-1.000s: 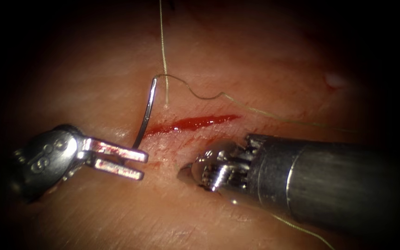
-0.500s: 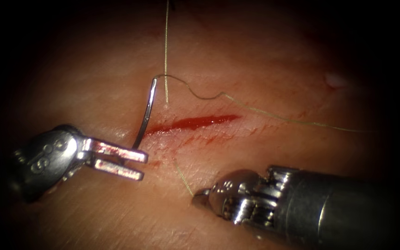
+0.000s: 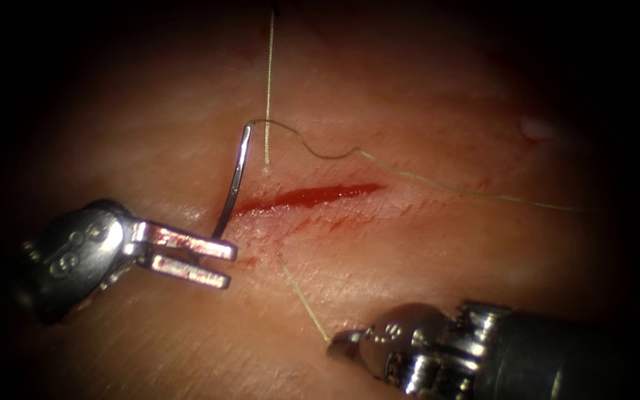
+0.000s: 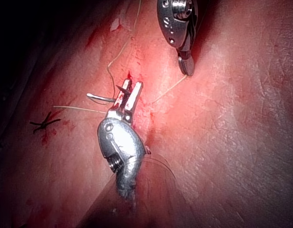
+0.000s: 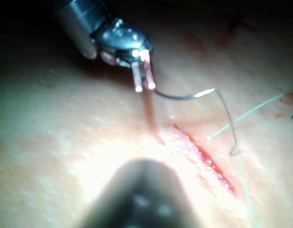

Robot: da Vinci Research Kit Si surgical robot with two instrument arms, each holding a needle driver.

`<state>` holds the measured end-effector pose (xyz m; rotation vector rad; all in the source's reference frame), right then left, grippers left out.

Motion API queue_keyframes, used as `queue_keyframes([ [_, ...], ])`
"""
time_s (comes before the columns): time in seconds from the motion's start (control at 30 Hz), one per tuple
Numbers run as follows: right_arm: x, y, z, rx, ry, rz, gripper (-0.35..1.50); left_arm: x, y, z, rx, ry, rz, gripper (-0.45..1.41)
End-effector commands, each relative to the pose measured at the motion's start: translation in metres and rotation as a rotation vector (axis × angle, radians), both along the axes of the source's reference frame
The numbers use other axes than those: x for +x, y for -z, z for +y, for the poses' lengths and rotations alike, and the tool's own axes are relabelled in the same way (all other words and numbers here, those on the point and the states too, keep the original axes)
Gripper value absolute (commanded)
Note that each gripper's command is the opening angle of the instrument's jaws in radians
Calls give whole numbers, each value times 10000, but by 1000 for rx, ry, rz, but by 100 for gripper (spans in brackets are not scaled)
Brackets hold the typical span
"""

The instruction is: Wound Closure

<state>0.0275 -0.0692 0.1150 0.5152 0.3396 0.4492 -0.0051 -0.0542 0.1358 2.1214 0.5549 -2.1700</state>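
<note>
Needle [image 3: 232, 181] stands clamped near its pointed end in the left tool's [image 3: 200, 259] clenched fingers, its body rising clear of the tissue [image 3: 409, 244] at the left end of the cut [image 3: 309, 195], swaged end uppermost, so thread [image 3: 424, 180] trails off freely. Right tool [image 3: 342, 345], below the cut, has its fingers clenched on a thread strand [image 3: 301, 296] running up toward the cut, probably for tension.

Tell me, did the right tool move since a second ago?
Yes. The right tool has pulled down and right, away from the cut, drawing thread with it.
</note>
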Motion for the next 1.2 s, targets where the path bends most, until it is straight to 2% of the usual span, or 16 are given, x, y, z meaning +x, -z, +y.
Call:
queue_keyframes([
  [0.03, 1, -4, -4, 0, 3, 2, -35, -3, -7, 2, -1, -1, -1, -45],
  [0.23, -10, 1, -11, 11, 3, 4, -35, -3, -7, 2, -1, -1, -1, -45],
  [0.47, -6, 1, -9, 7, -5, 6, -35, -4, -7, 2, -1, -1, -1, -45],
  [0.5, -4, 0, -7, -14, -14, -4, 39, -4, -7, 2, -1, -1, -1, -45],
  [0.53, -4, -1, -7, -36, -21, -13, 88, -4, -7, 2, -1, -1, -1, -45],
  [0.57, -4, -1, -6, -51, -25, -22, 113, -4, -7, 2, -1, -1, -1, -45],
  [0.6, -4, -1, -6, -51, -25, -22, 113, -4, -7, 2, -1, -1, -1, -45],
  [0.7, -10, -3, 0, -97, -56, -7, 140, -6, -7, 2, -1, 1, 0, -45],
  [0.77, -18, -3, 5, -135, -84, 12, 147, -9, -7, 3, -2, 11, 5, -45],
  [0.93, -32, 11, 16, -138, -110, 56, 148, -19, -4, 6, -1, 24, 22, -45],
  [1.2, -53, 47, 37, -144, -153, 98, 148, -25, -7, 14, -5, 48, 48, -45],
])
